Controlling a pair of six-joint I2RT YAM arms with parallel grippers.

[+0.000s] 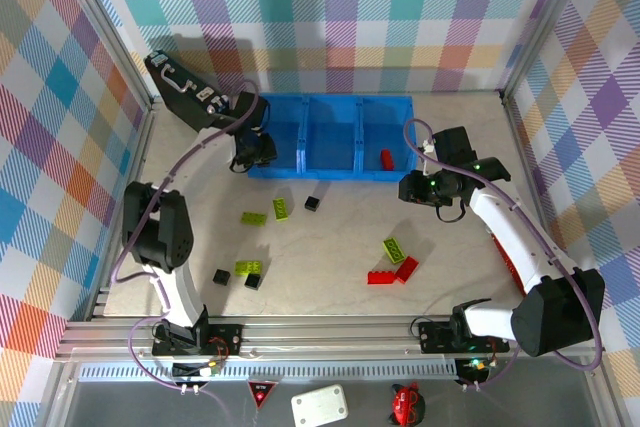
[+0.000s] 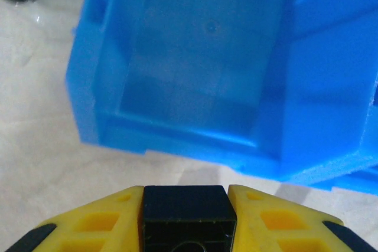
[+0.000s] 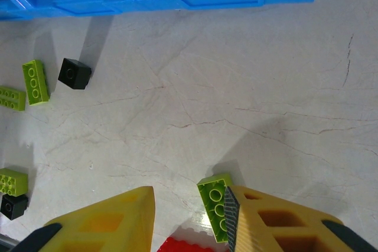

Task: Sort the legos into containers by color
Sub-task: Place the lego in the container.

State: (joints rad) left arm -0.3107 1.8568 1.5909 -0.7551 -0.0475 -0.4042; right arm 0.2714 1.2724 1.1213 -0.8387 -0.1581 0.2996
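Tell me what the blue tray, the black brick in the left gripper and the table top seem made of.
The blue tray: likely moulded plastic, smooth, slightly glossy; uniform colour, soft highlights. The black brick: probably hard plastic, semi-gloss; crisp moulded edges. The table top: stone or stone-look laminate, I cannot tell which; pale, fine dark veins, faint sheen.

Left wrist view: the black brick (image 2: 186, 210) between the jaws is cut off by the bottom edge. The blue tray (image 2: 195, 87) is blurred and cropped at top and right.

Right wrist view: the red brick (image 3: 188, 244) is cropped at the bottom edge. One jaw hides the lower right side of a lime brick (image 3: 214, 208).
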